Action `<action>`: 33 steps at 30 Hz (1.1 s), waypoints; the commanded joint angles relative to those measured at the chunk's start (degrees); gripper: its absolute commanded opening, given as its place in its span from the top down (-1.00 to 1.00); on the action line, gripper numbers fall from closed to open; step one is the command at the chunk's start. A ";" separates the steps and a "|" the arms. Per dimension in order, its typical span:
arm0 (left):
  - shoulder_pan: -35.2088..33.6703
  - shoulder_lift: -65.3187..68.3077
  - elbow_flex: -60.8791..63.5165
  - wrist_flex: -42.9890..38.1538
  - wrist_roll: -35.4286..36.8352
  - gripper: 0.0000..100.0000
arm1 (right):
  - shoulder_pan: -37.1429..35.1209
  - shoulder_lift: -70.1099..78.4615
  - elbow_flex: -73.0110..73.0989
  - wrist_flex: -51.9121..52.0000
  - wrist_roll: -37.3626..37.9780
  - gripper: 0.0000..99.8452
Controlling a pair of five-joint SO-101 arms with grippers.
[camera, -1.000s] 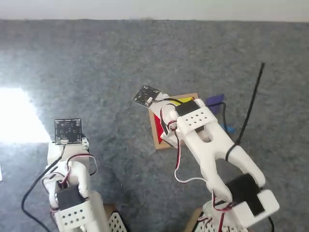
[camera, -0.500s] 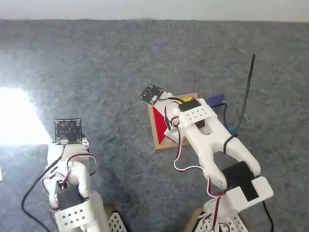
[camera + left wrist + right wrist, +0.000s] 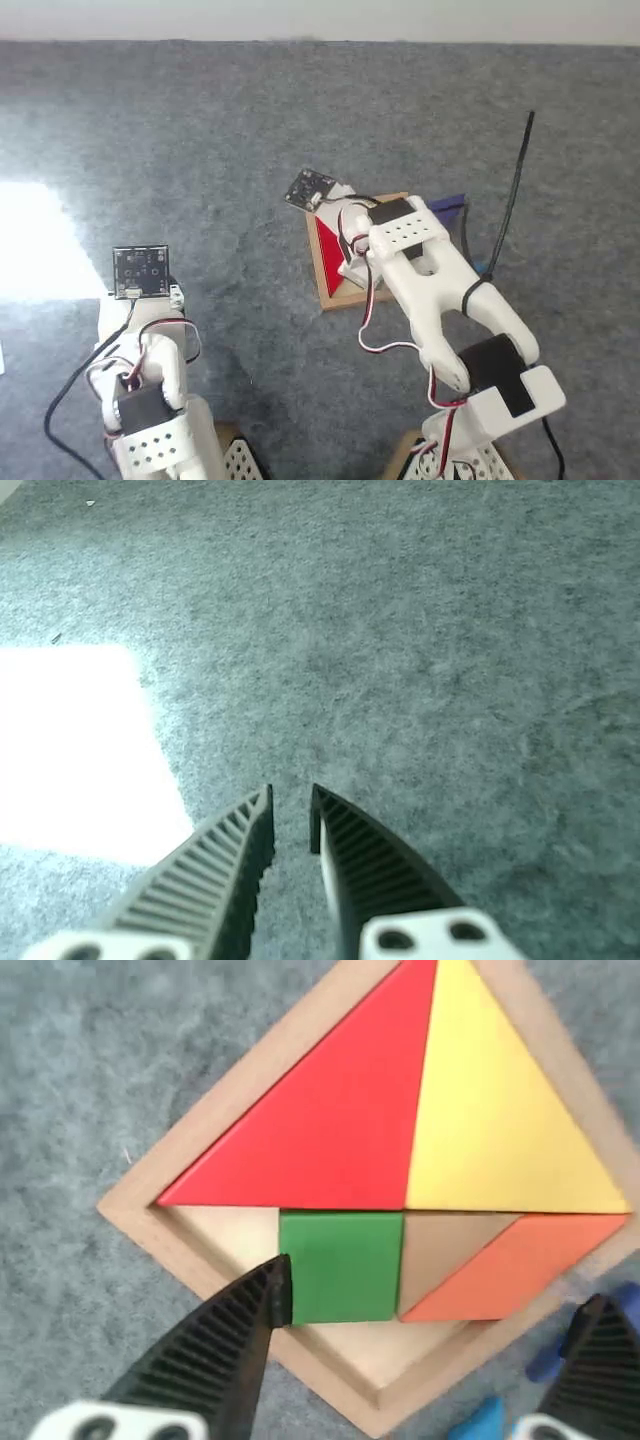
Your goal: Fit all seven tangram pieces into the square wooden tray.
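- Gaping wide, the right gripper [image 3: 437, 1285] hangs over the wooden tray [image 3: 240, 1095], holding nothing; 1 fingertip [image 3: 272, 1285] sits at the green square [image 3: 340, 1265]
- red triangle [image 3: 330, 1120], yellow triangle [image 3: 490, 1120] and orange parallelogram [image 3: 490, 1270] also lie inside the tray; a blue piece [image 3: 480, 1425] lies just outside
- left gripper [image 3: 290, 798]: jaws nearly together, empty, over grey carpet [image 3: 450, 630], well apart from the tray

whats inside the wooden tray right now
Red triangle, yellow triangle, green square, orange parallelogram, small brown triangle between the last two. The right gripper's finger covers a bit of tray beside the square.
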State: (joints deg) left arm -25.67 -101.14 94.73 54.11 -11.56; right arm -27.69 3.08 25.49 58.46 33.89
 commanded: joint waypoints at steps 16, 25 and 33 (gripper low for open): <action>0.35 -0.44 -0.57 -1.32 0.18 0.88 | 24.57 -20.79 7.74 -1.45 -8.26 0.19; 0.35 -0.44 -0.57 -1.32 0.18 0.88 | 26.86 -20.44 7.74 2.42 -8.35 0.19; 2.20 -0.44 0.13 -1.41 0.09 0.88 | 25.63 -20.18 6.68 -7.52 -16.09 0.19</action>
State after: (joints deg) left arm -25.67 -101.14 94.73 54.11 -11.56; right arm -0.79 -14.68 33.76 55.74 22.90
